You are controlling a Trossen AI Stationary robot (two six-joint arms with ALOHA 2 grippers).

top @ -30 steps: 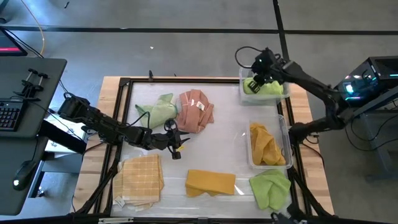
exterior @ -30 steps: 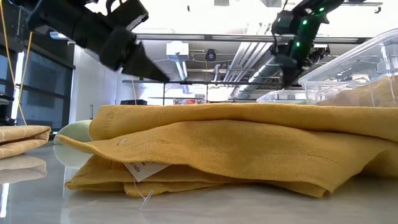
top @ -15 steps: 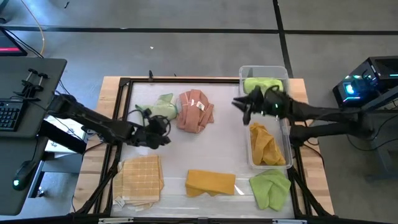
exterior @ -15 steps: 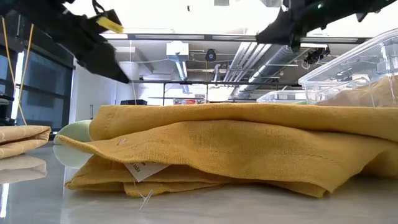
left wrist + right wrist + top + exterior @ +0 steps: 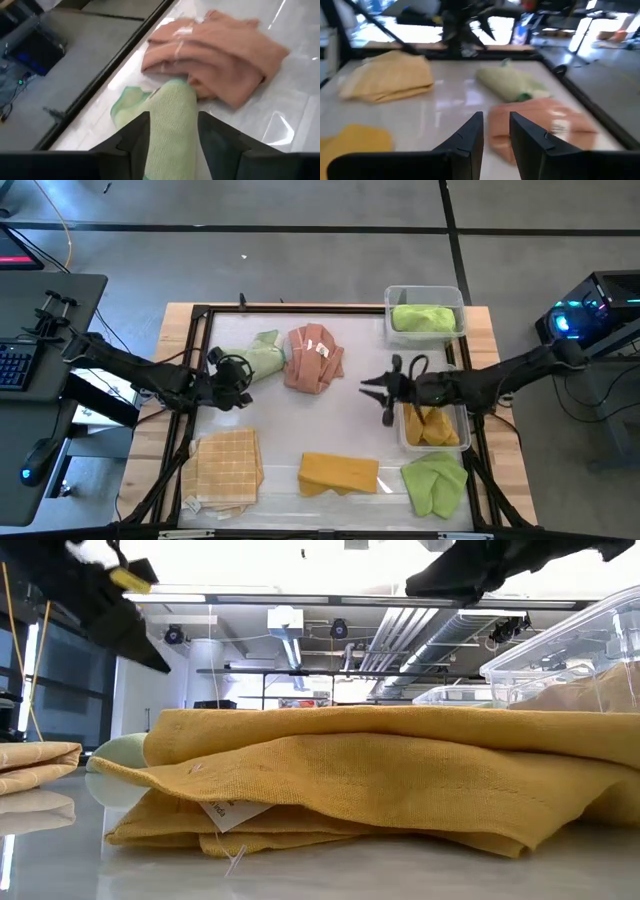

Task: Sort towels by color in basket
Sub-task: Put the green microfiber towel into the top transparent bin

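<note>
Towels lie scattered across the white table as sorting is carried out: a pale green towel (image 5: pixel 258 356) and a salmon pink towel (image 5: pixel 314 358) are bunched together at the far middle, a tan check towel (image 5: pixel 229 464) is spread at the near left, a mustard yellow towel (image 5: pixel 338 473) is folded at the near middle, and a lime green towel (image 5: pixel 435 483) sits at the near right corner. Two clear bins stand along the right edge — the far bin (image 5: pixel 392 298) is filled with a lime green cloth (image 5: pixel 424 317), the near bin (image 5: pixel 404 438) with a mustard cloth (image 5: pixel 433 423). The left gripper (image 5: pixel 232 370) is in the air, well above and short of the pale green towel, its jaws parted with the cloth's edge seen between them in the wrist view; the fabric is not pinched. The right gripper (image 5: pixel 390 385) is poised over bare table just left of the near bin, its jaws narrowly parted and empty. The towels are judged light, soft and limp — likely to sag and unfold once lifted — so a raised fold or bunched ridge is best pinched rather than a flat layer.
</note>
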